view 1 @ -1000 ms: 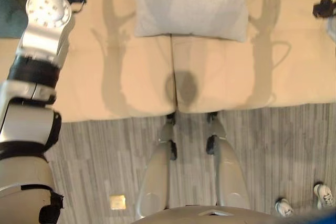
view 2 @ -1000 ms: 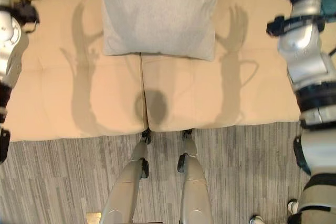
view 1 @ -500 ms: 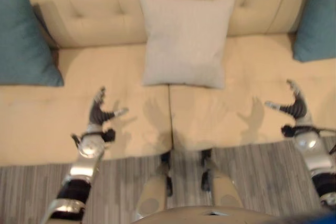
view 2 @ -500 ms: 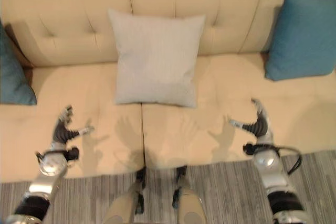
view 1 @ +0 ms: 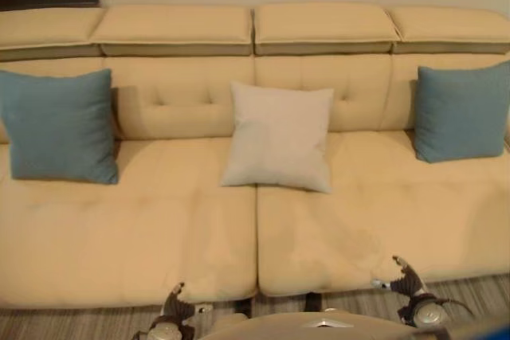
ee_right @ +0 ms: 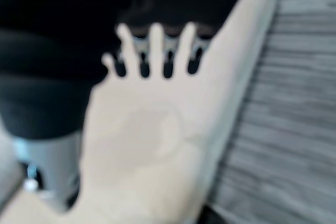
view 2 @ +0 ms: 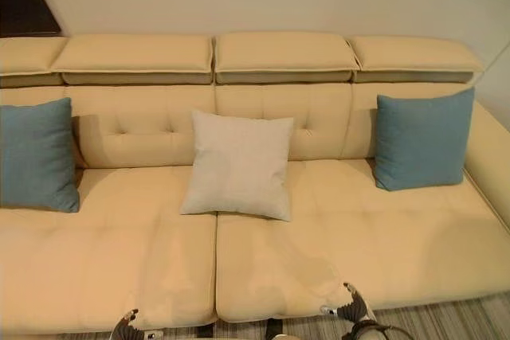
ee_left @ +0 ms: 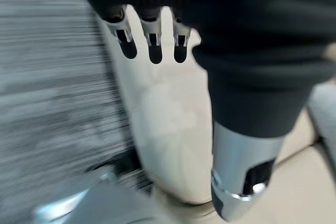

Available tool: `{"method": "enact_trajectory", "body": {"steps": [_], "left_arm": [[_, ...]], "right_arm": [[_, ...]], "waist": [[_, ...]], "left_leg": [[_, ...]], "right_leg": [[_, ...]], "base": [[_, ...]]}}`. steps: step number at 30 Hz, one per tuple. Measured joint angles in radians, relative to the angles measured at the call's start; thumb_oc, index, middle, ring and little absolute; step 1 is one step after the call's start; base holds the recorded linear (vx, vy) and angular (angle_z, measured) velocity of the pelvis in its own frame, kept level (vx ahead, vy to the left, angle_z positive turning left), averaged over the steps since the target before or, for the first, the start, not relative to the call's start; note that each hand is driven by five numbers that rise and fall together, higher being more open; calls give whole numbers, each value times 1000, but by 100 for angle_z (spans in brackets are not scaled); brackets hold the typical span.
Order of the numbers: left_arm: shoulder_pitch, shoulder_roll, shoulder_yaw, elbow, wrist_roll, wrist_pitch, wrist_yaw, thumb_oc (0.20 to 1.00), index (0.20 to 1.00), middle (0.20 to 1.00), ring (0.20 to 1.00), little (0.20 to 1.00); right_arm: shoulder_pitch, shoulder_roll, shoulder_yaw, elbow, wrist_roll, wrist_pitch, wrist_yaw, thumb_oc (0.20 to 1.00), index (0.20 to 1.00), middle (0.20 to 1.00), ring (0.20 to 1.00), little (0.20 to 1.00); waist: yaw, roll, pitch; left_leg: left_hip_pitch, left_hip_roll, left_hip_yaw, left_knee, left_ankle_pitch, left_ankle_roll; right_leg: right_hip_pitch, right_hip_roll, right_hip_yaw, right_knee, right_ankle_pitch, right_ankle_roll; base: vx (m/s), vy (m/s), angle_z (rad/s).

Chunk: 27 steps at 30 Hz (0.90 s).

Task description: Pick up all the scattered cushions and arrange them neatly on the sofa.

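Left eye view: three cushions, the white cushion central, were seen propped on the sofa, well beyond both hands; left hand and right hand were spread, empty.

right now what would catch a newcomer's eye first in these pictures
The long cream sofa spans the whole scene, with a pale grey cushion propped against its back at the middle. A teal cushion stands at the left end and another teal cushion at the right end. Low at the sofa's front edge, the left robot hand and right robot hand hang open, holding nothing.
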Motion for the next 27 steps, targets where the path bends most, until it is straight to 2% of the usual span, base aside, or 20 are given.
{"method": "enact_trajectory", "body": {"steps": [3, 5, 8, 9, 10, 11, 12, 13, 14, 15, 17, 18, 20, 21, 22, 23, 24, 25, 26, 27], "left_arm": [[-2, -7, -6, 3, -1, 10, -4, 1000, 1000, 1000, 1000, 1000], [-23, -4, -1, 10, -8, 9, -13, 1000, 1000, 1000, 1000, 1000], [-43, -19, -11, 7, -8, 7, -20, 1000, 1000, 1000, 1000, 1000], [-66, -32, -36, 6, -8, 7, -20, 1000, 1000, 1000, 1000, 1000], [-75, -40, -47, 3, -7, 7, -22, 1000, 1000, 1000, 1000, 1000], [-98, -54, -105, -61, -6, 5, -21, 1000, 1000, 1000, 1000, 1000], [-120, -64, -112, -81, -6, 0, -21, 1000, 1000, 1000, 1000, 1000], [-149, -66, -123, -91, -7, -3, -22, 1000, 1000, 1000, 1000, 1000], [-148, -60, -133, -87, -4, -5, -22, 1000, 1000, 1000, 1000, 1000], [-146, -48, -146, -62, 3, -12, -24, 1000, 1000, 1000, 1000, 1000], [-132, -37, -139, -22, 3, -12, -27, 1000, 1000, 1000, 1000, 1000], [-117, -33, -139, 11, 3, -10, -32, 1000, 1000, 1000, 1000, 1000], [-114, -33, -109, 9, 0, -9, -32, 1000, 1000, 1000, 1000, 1000], [-107, -13, -109, 6, 3, -13, -32, 1000, 1000, 1000, 1000, 1000], [-121, 10, -110, 7, 15, -7, -34, 1000, 1000, 1000, 1000, 1000], [-125, 1, -109, 7, 27, -4, -34, 1000, 1000, 1000, 1000, 1000], [-119, 8, -101, 13, 35, 0, -36, 1000, 1000, 1000, 1000, 1000], [-126, 7, -87, 17, 35, -1, -37, 1000, 1000, 1000, 1000, 1000], [-130, -3, -69, 24, 34, 6, -38, 1000, 1000, 1000, 1000, 1000], [-124, -9, -62, 25, 33, 9, -39, 1000, 1000, 1000, 1000, 1000]], "right_arm": [[-2, 4, 0, 23, 24, 5, 9, 1000, 1000, 1000, 1000, 1000], [-17, 15, 10, 43, 37, 5, 14, 1000, 1000, 1000, 1000, 1000], [-5, 3, 9, 54, 38, 10, 18, 1000, 1000, 1000, 1000, 1000], [-12, 9, 8, 68, 38, 17, 23, 1000, 1000, 1000, 1000, 1000], [-11, 11, 10, 68, 38, 17, 27, 1000, 1000, 1000, 1000, 1000], [-13, 7, 6, 71, 38, 20, 30, 1000, 1000, 1000, 1000, 1000], [-15, 11, 6, 72, 37, 21, 33, 1000, 1000, 1000, 1000, 1000], [-21, 34, 0, 95, 37, 27, 35, 1000, 1000, 1000, 1000, 1000], [-14, 49, -2, 94, 36, 28, 35, 1000, 1000, 1000, 1000, 1000], [-15, 66, 0, 104, 35, 34, 34, 1000, 1000, 1000, 1000, 1000], [-6, 81, -2, 105, 30, 36, 33, 1000, 1000, 1000, 1000, 1000], [6, 94, -2, 116, 26, 47, 32, 1000, 1000, 1000, 1000, 1000], [15, 102, 2, 111, 18, 58, 39, 1000, 1000, 1000, 1000, 1000], [26, 109, 3, 111, 17, 58, 40, 1000, 1000, 1000, 1000, 1000], [13, 113, 6, 114, 17, 59, 39, 1000, 1000, 1000, 1000, 1000], [-6, 103, 11, 111, 17, 58, 41, 1000, 1000, 1000, 1000, 1000], [-13, 97, 16, 113, 17, 56, 41, 1000, 1000, 1000, 1000, 1000], [-34, 98, 30, 162, 17, 64, 48, 1000, 1000, 1000, 1000, 1000], [-37, 92, 29, 150, 18, 69, 48, 1000, 1000, 1000, 1000, 1000], [-29, 78, 26, 149, 18, 70, 53, 1000, 1000, 1000, 1000, 1000]], "waist": [[0, -3, 7], [-3, -46, 18], [-25, -36, 12], [-35, -32, 13], [-43, -33, 13], [-62, -13, 19], [-71, -13, 21], [-77, -38, 27], [-82, -79, 12], [-80, -103, 6], [-84, -132, -3], [-80, -139, -2], [-76, -126, 0], [-74, -131, -5], [-58, -130, 14], [-46, -125, 29], [-61, -109, 35], [-30, -81, 43], [-20, -53, 44], [-24, -26, 34]], "left_leg": [[-31, 22, 4, 59, -10, -13], [-62, 9, 9, 241, -62, -33], [-30, 39, 4, 326, -109, -47], [-24, 55, -27, 424, -175, -80], [-14, 63, -41, 442, -185, -91], [15, 67, -91, 386, -227, -105], [34, 49, -92, 338, -258, -99], [45, 9, -73, 258, -269, -42], [48, -23, -64, 261, -268, -36], [37, -57, -41, 272, -275, 5], [10, -101, -24, 328, -281, 23], [-14, -122, -16, 366, -286, 39], [-17, -114, -12, 364, -295, 60], [-23, -123, -1, 372, -285, 57], [-71, -141, 22, 450, -316, 85], [-67, -130, 46, 455, -317, 89], [-86, -149, 49, 468, -302, 115], [-98, -118, 84, 445, -280, 140], [-98, -100, 78, 424, -262, 140], [-88, -86, 58, 379, -235, 141]], "right_leg": [[-3, 10, -37, -5, -4, -49], [-9, -31, -51, -2, 9, -84], [-21, -53, -49, 10, 4, -73], [-34, -65, -48, 29, 21, -72], [-46, -75, -47, 36, 27, -64], [-93, -94, -30, 68, 55, -16], [-110, -112, -21, 74, 64, -5], [-136, -155, -12, 82, 80, 37], [-143, -181, 8, 75, 84, 27], [-158, -211, 36, 71, 82, 57], [-161, -243, 47, 59, 79, 55], [-177, -265, 55, 71, 46, 80], [-186, -263, 53, 71, 24, 124], [-185, -252, 44, 78, 23, 125], [-222, -251, 24, 131, 224, 71], [-233, -249, 56, 124, 278, 111], [-226, -245, 64, 103, 333, 50], [-244, -217, 61, 91, 369, -21], [-267, -193, 63, 215, 201, 55], [-270, -160, 60, 327, 70, 81]], "base": [[-202, 44, 30], [-130, 92, 4], [-178, 194, 9], [-235, 286, -1], [-328, 398, -12], [-227, 271, 4], [-392, 480, 8], [-238, 300, 9], [-436, 505, -20], [-200, 210, -36], [-300, 287, -26], [-320, 254, -2], [-418, 196, -7], [-436, 195, -37], [-339, 190, -63], [-414, 234, -39], [-352, 201, -45], [-158, 83, -26], [-221, 41, -29], [-150, 5, -4]]}}
